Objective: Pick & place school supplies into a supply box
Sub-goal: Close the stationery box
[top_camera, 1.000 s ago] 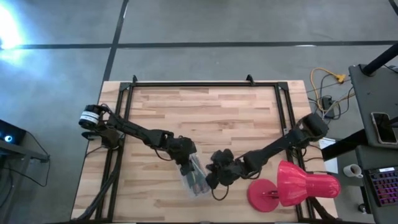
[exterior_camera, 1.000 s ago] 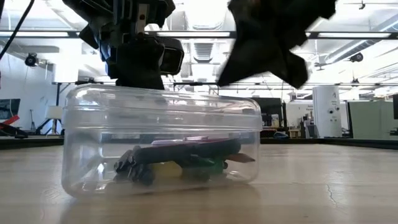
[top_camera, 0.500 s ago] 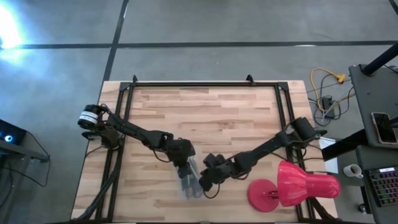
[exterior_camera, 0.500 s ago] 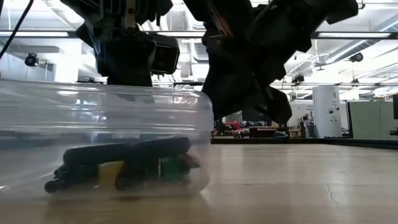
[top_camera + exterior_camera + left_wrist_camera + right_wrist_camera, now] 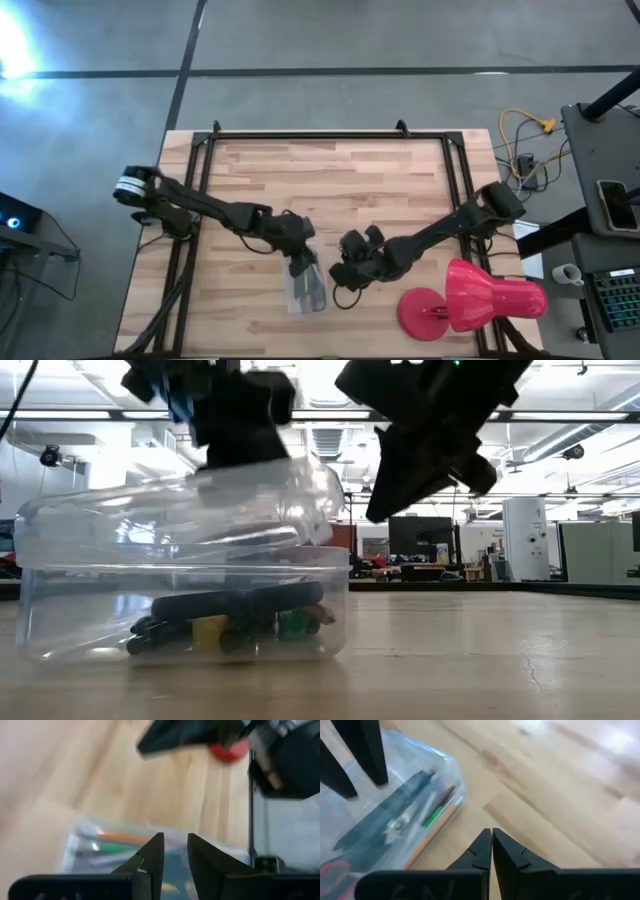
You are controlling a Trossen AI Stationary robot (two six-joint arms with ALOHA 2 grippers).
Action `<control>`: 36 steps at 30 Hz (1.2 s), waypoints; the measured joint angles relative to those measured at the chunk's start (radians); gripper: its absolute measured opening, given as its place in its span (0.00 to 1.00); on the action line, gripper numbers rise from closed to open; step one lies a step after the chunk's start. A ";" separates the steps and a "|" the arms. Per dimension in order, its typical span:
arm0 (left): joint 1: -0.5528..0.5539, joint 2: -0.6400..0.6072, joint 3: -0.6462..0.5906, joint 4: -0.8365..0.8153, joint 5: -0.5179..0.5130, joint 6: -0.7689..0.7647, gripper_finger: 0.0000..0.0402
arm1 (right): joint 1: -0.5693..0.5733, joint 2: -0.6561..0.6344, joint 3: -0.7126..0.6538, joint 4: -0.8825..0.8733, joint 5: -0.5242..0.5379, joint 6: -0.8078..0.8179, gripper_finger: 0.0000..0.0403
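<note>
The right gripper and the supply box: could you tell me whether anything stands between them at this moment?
Nothing visible does. In the right wrist view only bare table lies between the shut right gripper and the supply box. The left gripper is at the box's far end, off that line.

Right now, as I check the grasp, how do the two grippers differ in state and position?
The left gripper stands over the clear supply box, its fingers slightly apart. The right gripper is shut, fingers touching, and holds nothing beside the box, over bare table. Both are dark two-finger grippers.
</note>
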 joint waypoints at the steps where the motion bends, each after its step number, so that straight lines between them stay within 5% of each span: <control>1: 0.000 -0.024 0.000 -0.004 -0.039 0.020 0.17 | -0.004 -0.012 -0.001 -0.009 0.001 -0.006 0.02; 6: -0.002 -0.144 -0.002 -0.080 -0.159 0.055 0.17 | -0.011 -0.033 -0.002 -0.037 0.007 -0.014 0.02; 13: -0.054 -0.209 -0.002 -0.141 -0.118 -0.009 0.17 | -0.010 -0.038 -0.005 -0.036 -0.053 -0.008 0.02; 24: -0.075 0.130 0.010 0.015 0.026 -0.017 0.17 | -0.010 -0.036 -0.043 0.000 -0.118 0.072 0.02; 28: -0.049 0.222 0.014 0.037 0.153 -0.014 0.17 | -0.005 -0.033 -0.104 0.169 -0.164 0.079 0.02; 36: -0.044 0.213 0.008 -0.005 0.182 0.009 0.17 | 0.013 -0.031 -0.271 0.500 -0.211 0.140 0.02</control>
